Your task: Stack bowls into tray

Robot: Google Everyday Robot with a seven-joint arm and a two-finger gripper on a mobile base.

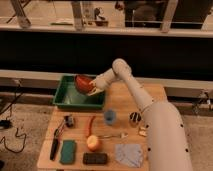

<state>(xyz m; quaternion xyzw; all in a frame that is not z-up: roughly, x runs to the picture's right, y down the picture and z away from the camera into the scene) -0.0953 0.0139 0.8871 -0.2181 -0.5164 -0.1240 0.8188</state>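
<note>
Clamped tight on a round, reddish-brown bowl (pixel 83 83) tilted on edge, the robot's gripper (pixel 93 88) holds it above the right half of the green tray (pixel 67 98) at the wooden table's (pixel 155 94) back-left corner, the tray's visible floor bare; no legible writing shows.

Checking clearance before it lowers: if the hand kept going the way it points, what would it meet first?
The hand, shut on the bowl, points left and down over the tray; likely the tray's floor first, though depth is unclear.
</note>
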